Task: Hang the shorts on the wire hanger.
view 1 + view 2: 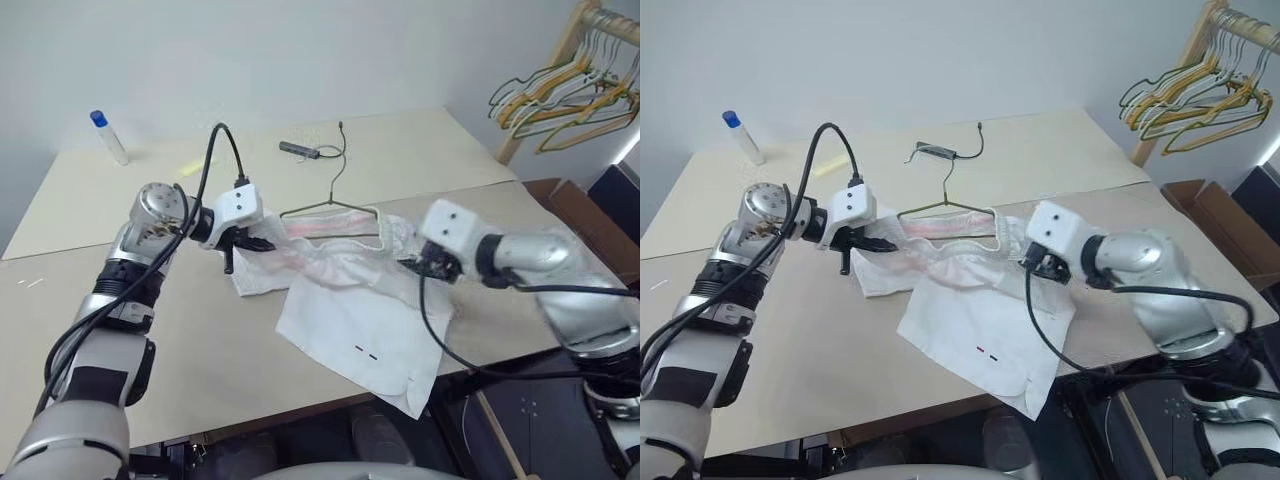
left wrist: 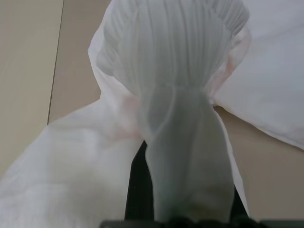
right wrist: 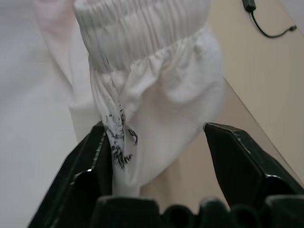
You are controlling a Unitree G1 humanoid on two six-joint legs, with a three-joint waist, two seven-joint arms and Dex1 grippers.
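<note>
The white shorts (image 1: 350,300) lie crumpled in the middle of the table (image 1: 200,330), one leg reaching the front edge. Their waistband end (image 2: 175,71) is bunched up and pinched in my left gripper (image 1: 250,243), which is shut on it at the shorts' left side. The wire hanger (image 1: 335,205) lies flat just behind the shorts, hook pointing away, and its lower bar lies in view across the waistband opening. At the shorts' right end, my right gripper (image 3: 154,133) stands open. The waistband cloth (image 3: 142,71) hangs between its fingers (image 3: 237,161), resting against one of them.
A clear tube with a blue cap (image 1: 108,136) stands at the back left. A small dark device with a cable (image 1: 298,150) lies behind the hanger. A wooden rack with several hangers (image 1: 570,95) stands at the far right, above a cardboard box (image 1: 580,215).
</note>
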